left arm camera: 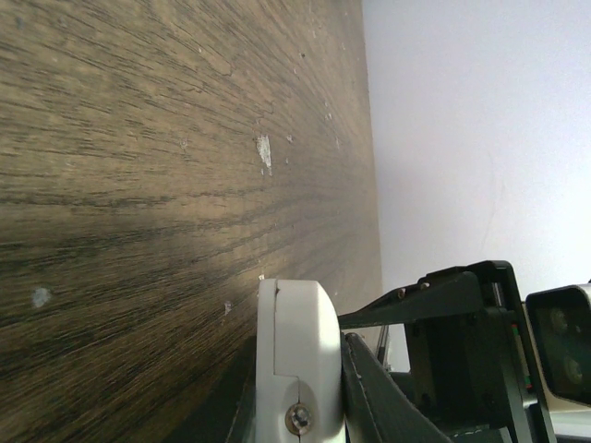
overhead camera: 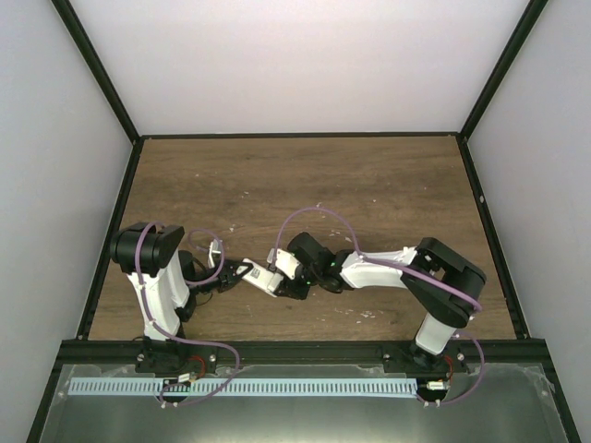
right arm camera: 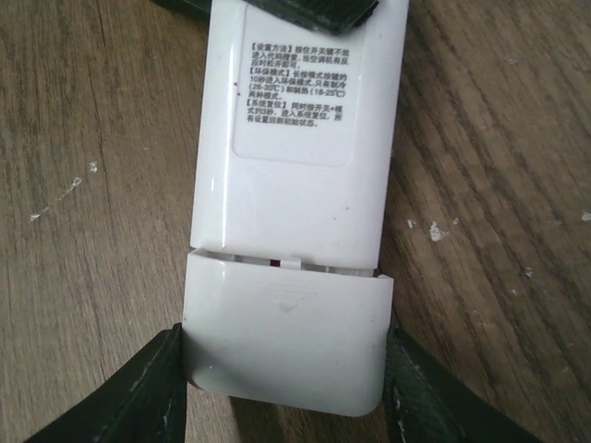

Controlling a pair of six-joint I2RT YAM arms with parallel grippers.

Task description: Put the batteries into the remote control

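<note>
Wood table point(overhead camera: 369, 194); left fingers point(right arm camera: 305, 11), right fingers point(right arm camera: 148, 392) clamp remote control point(right arm camera: 295, 212) ends.

Dark brown wood-grain tabletop point(overhead camera: 369, 185), scuffed with pale specks and fine scratches. Closed in at the back and on both sides by plain white walls point(overhead camera: 305, 65), edged with black frame posts point(overhead camera: 103, 83). Along the near edge a black rail point(overhead camera: 305, 351), then a grey metal ledge point(overhead camera: 499, 415) carrying a pale slotted strip point(overhead camera: 277, 387). Evenly and softly lit, with only faint shadows.
</note>
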